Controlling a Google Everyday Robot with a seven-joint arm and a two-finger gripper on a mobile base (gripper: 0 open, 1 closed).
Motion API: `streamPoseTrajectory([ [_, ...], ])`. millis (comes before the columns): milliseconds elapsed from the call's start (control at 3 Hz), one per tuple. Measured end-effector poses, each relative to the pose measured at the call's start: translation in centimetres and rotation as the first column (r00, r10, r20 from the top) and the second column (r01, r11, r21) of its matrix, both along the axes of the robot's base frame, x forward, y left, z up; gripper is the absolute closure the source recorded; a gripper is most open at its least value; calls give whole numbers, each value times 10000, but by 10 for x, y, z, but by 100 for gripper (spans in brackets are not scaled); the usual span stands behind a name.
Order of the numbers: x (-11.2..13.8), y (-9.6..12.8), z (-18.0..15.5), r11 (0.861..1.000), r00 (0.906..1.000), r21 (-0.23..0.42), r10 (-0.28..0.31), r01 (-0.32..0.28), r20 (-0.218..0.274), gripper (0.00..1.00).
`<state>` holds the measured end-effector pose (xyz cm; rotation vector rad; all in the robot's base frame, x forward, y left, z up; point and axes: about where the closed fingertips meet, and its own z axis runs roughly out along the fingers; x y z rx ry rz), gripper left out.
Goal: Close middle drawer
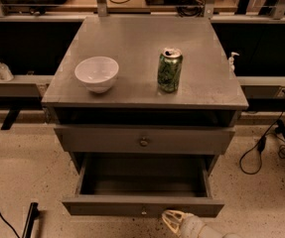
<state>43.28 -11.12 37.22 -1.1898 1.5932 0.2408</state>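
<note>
Middle drawer (107, 207) of the grey desk (132, 38) is pulled far out twd the camera, low in the view. Its inside shows as a dark shallow box. Flat grey front faces the camera, w/ a small centre knob (143, 212).

End effector (173, 221): cream, rounded, at the bottom edge of the view. It sits at the drawer front's lower edge, a bit right of the centre knob. The arm comes in from bottom right. It touches the front, pushing the drawer in. It is shut, with nothing seen in it.

Top drawer (97, 139) is above and further back, w/ its own knob in the middle and a dark gap betw. it and the desk top.

On the desk top:
- white bowl (97, 73), left side, upright
- green can (170, 70), right side, upright
- the two are apart from each other, both set back from the front edge

Around, on the speckled floor (18, 167):
- black cable (253, 155) loops right of the desk
- black bar (30, 219) at lower left, off to the side of the drawer

A small pump bottle (233, 61) stands on the ledge just right of the desk. Near the drawer front there's only the end effector; cable & bar lie off to the sides.
</note>
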Motion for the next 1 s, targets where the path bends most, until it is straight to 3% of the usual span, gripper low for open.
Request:
streamPoseTrajectory([
  [333, 0, 0, 0, 10000, 10000, 0, 0, 0, 0, 100],
  [667, 21, -6, 3, 9994, 9994, 98, -318, 317, 156, 100],
  [1000, 24, -4, 4, 9998, 9996, 64, -213, 212, 191, 100],
])
